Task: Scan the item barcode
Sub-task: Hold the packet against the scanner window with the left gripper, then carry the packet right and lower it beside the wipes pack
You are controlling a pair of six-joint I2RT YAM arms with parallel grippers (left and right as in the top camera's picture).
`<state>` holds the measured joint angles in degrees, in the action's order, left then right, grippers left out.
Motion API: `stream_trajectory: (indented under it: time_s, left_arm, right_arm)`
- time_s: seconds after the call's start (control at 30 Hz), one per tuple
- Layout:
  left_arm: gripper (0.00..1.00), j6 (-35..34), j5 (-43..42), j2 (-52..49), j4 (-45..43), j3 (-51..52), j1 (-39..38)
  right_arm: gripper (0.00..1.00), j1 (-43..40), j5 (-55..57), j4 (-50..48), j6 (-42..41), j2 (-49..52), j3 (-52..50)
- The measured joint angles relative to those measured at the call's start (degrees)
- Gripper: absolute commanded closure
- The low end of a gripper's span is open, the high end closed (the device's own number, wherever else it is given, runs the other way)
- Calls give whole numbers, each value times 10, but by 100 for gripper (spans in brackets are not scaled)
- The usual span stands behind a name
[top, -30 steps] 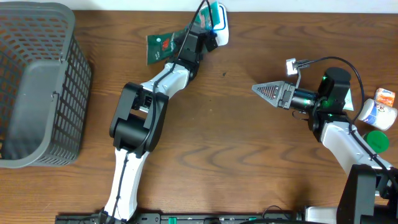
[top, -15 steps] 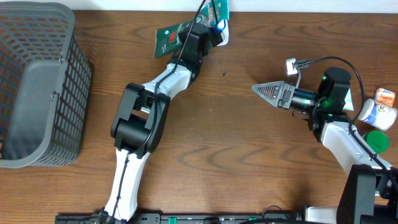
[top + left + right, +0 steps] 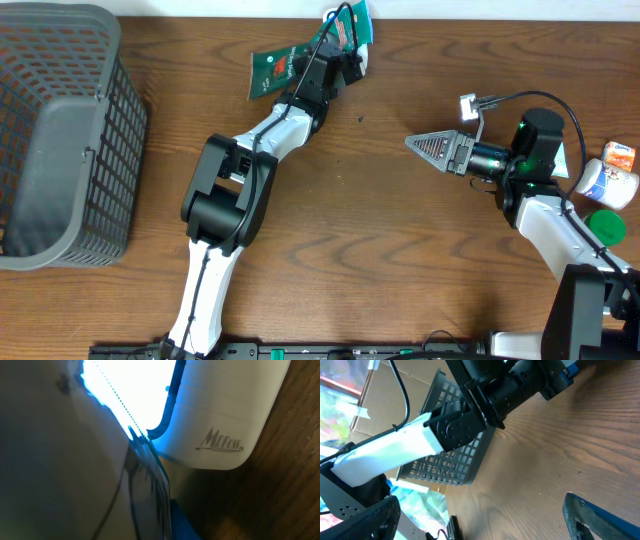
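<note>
The item is a flat green packet (image 3: 272,70), held off the table at the back centre with my left gripper (image 3: 336,52) shut on its middle. Just beyond it stands the white barcode scanner (image 3: 358,48). In the left wrist view the scanner (image 3: 225,415) fills the upper right, its window (image 3: 135,390) glowing bright with a blue rim. The packet (image 3: 75,470) is a blurred grey sheet pressed close to the lens, its edge almost against that window. My right gripper (image 3: 428,148) hovers open over the table to the right, nothing between its fingers (image 3: 600,520).
A grey mesh basket (image 3: 60,130) stands at the far left. A white bottle (image 3: 612,172) and a green cap (image 3: 605,225) lie at the right edge beside the right arm. Bare wooden tabletop (image 3: 380,230) lies between the arms.
My left gripper has carried the green packet a little up and to the right, closer to the scanner. The right arm has not moved.
</note>
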<state>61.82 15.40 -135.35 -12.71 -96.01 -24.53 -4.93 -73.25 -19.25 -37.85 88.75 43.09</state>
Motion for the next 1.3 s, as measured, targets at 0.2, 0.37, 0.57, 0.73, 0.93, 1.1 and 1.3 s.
stream_trajectory:
  time_s: [0.2,0.37,0.57,0.73,0.93,1.1,1.3]
  left_arm:
    - [93,1,0,0,0,0,0]
    - [93,1,0,0,-4,0,0]
    - [93,-38,-11,35,37,0,0]
    - [93,-132,-79,170,167,1,0]
    - [93,-298,-199,363,351,-7,0]
    - [93,-442,-313,440,469,-10,-1]
    - [93,-558,-406,427,473,-9,-27]
  right_arm:
    - [1,0,0,0,0,0,0]
    - [1,0,0,0,0,0,0]
    - [1,0,0,0,0,0,0]
    - [1,0,0,0,0,0,0]
    - [1,0,-2,-8,-9,0,0]
    - [1,-32,-38,-116,-78,0,3]
    - [1,-122,-117,-375,-290,0,65]
